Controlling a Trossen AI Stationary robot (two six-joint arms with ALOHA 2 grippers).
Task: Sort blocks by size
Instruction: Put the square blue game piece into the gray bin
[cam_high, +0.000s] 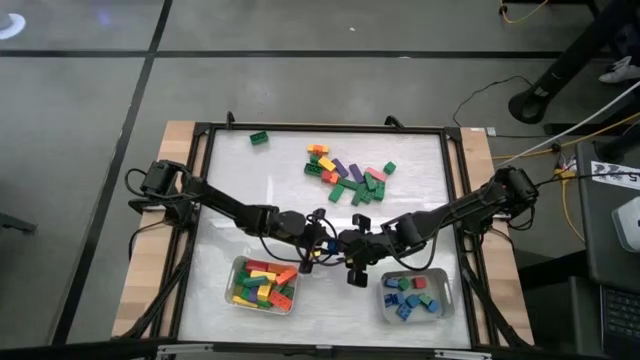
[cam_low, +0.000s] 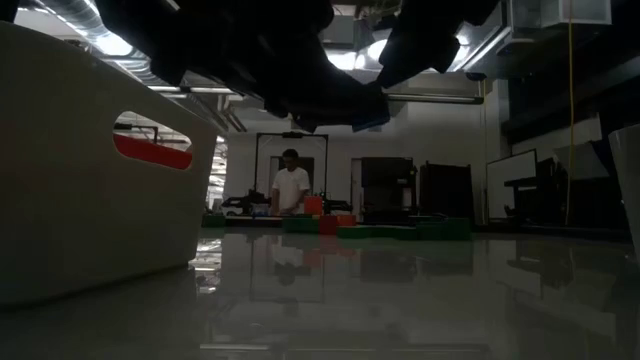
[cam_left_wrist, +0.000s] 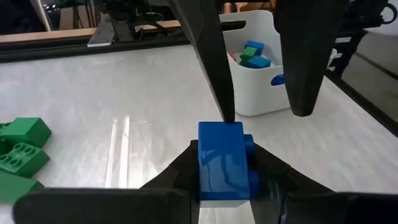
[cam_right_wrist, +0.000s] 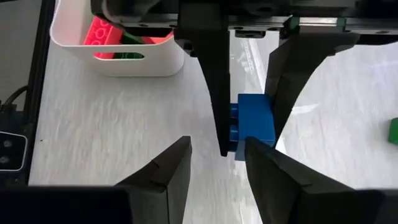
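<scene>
That small blue studded plastic brick (cam_left_wrist: 222, 160) looks glossy; white tabletop (cam_left_wrist: 124, 93) is shiny too, with bare matt wood edges (cam_high: 152, 225).

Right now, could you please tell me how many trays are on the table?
2. The left tray sits at the table's near edge beneath the left arm, holding long bricks. The right tray sits at the near edge beneath the right arm, holding short bricks.

pale tray (cam_low: 90, 200) beside glossy table (cam_low: 400, 300)
</scene>
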